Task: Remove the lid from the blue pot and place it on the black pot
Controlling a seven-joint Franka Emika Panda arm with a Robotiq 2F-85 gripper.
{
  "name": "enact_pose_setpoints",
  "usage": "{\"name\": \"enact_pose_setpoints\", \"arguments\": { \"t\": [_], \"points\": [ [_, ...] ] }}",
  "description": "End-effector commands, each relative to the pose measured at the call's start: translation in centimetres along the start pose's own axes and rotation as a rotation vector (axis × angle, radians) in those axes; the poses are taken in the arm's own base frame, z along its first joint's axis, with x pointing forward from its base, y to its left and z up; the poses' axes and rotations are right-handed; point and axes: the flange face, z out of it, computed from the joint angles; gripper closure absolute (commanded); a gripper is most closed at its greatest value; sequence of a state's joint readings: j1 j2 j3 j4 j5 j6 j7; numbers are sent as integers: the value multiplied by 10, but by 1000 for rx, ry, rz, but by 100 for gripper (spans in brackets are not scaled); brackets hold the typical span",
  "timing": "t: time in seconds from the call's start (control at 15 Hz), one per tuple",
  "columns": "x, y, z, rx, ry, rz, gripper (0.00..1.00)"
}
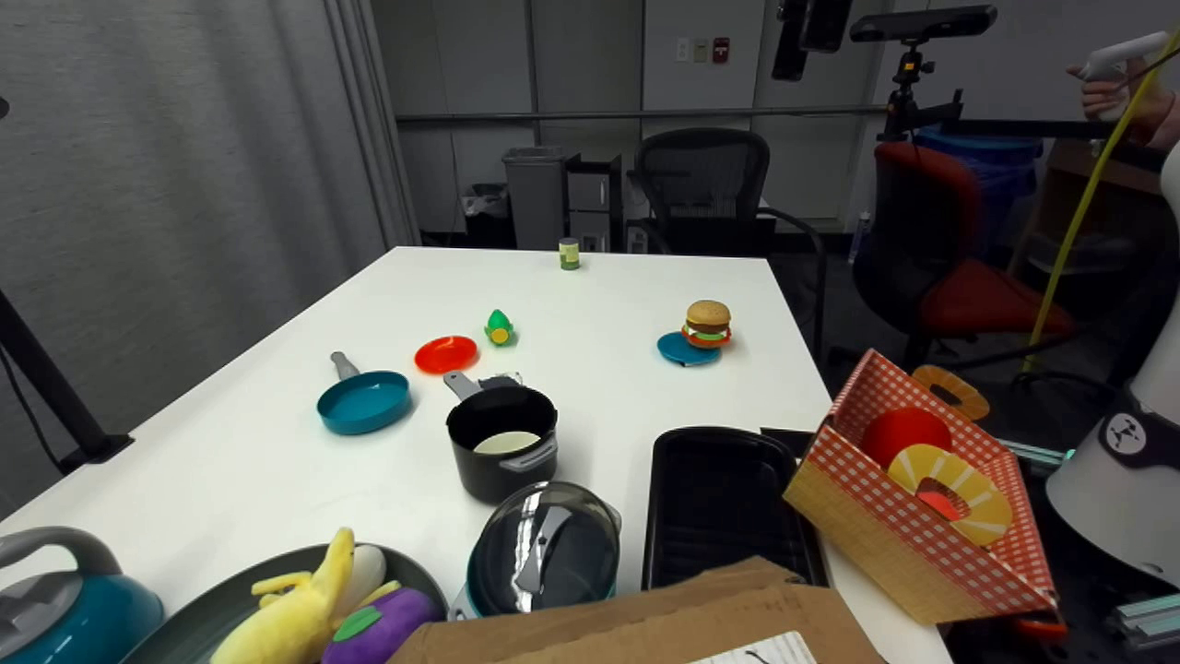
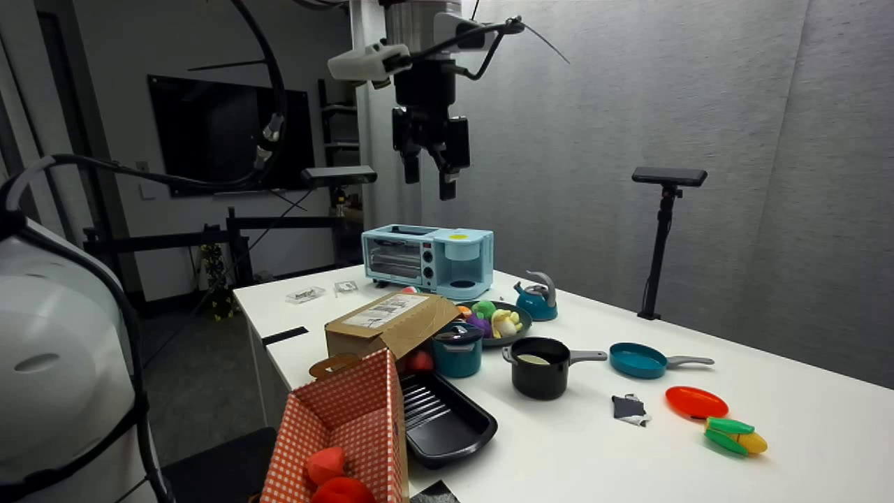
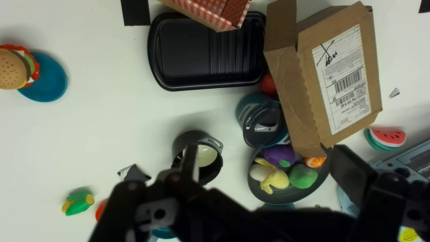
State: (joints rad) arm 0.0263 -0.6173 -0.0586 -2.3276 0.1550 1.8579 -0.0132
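The lid (image 1: 564, 544) with its grey-and-dark handle lies on the blue pot (image 2: 458, 359); the lid also shows in the wrist view (image 3: 261, 129), where the cardboard flap covers part of its right edge. The black pot (image 2: 539, 378) stands uncovered beside the blue pot, with a pale round thing inside; it shows in the wrist view (image 3: 189, 137) too. My gripper (image 2: 429, 183) is high above the table, its fingers wide apart with nothing between them. In the wrist view, the lid, the dark pan and the toy food lie far below the gap between the fingers (image 3: 265, 151).
A cardboard box (image 2: 380, 321) stands close against the blue pot. A black tray (image 2: 447, 419) and a checkered basket (image 2: 335, 412) are nearby. A dark pan (image 3: 285, 198) holds toy food beside the blue pot. A teal kettle (image 2: 536, 302) and teal pan (image 2: 637, 360) stand farther off.
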Motion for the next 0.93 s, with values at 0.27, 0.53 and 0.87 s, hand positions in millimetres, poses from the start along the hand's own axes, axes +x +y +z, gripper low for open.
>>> {"name": "enact_pose_setpoints", "arguments": {
  "t": [0.27, 0.53, 0.87],
  "points": [
    [3, 4, 6, -9, -4, 4, 0],
    [10, 6, 18, -15, -15, -4, 0],
    [31, 20, 44, -28, -71, -50, 0]
  ]
}}
